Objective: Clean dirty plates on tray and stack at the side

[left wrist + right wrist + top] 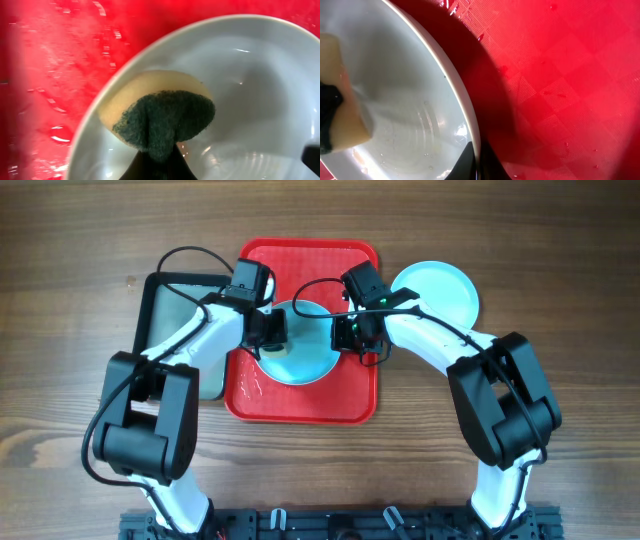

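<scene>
Left gripper clamps a scouring sponge on the white plate at the red tray's centre; right gripper pinches its 3 o'clock rim. A teal plate sits off-tray at 2 o'clock, apparently done; scrubbing unfinished.

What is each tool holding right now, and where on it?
Left tool pinches the sponge by its green scrubbing side. Right tool clamps the plate at its rim, on the tray.
</scene>
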Controlling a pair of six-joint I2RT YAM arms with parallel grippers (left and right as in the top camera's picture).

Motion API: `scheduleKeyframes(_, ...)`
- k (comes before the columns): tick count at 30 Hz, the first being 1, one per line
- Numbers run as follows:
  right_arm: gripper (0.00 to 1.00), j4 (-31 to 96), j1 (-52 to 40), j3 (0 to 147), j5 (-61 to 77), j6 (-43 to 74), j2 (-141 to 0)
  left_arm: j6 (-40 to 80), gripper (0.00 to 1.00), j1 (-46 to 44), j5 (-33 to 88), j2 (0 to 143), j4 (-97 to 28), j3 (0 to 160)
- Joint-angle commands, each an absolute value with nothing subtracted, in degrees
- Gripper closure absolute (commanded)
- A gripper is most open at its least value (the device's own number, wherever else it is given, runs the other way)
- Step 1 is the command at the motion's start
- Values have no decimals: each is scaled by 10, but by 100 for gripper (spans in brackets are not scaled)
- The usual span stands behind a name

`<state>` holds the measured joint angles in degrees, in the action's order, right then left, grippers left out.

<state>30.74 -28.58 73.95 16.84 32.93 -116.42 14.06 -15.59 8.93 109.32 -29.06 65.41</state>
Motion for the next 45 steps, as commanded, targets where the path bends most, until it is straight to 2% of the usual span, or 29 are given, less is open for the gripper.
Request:
scheduleKeyframes(1, 96, 302, -305, 734, 180, 317, -1189, 145, 96, -199, 159, 1148, -297, 629)
scheduleKeyframes(7, 96, 300, -305, 734, 180, 317, -1189, 146, 96, -219, 164, 1148, -286, 629)
scheduleKeyframes(14, 96, 300, -305, 734, 180, 316, -1189, 122, 96, -215, 286, 1146, -278, 630)
scheduleKeyframes(22, 96, 300, -305, 734, 180, 316, -1189, 123, 96, -119, 415, 1042, -278, 660)
scheduleKeyframes(26, 96, 300, -305, 734, 180, 316, -1189, 127, 96, -65, 428, 962, -287, 668)
scheduleKeyframes(28, 94, 300, -305, 734, 180, 317, -1189, 127, 96, -38, 403, 920, -307, 668)
scheduleKeyframes(31, 70, 300, -305, 734, 180, 317, -1189, 127, 96, -2, 319, 863, -357, 668)
scheduleKeyframes(34, 60, 299, -305, 734, 180, 317, -1189, 152, 96, 28, 213, 810, -413, 668)
scheduleKeyframes(40, 62, 290, -305, 734, 180, 322, -1189, 220, 96, 64, -6, 710, -480, 668)
scheduleKeyframes(42, 69, 290, -305, 734, 180, 322, -1189, 220, 96, 66, -43, 678, -487, 668)
scheduleKeyframes(45, 69, 291, -305, 734, 180, 322, -1189, 220, 96, 66, -46, 646, -490, 668)
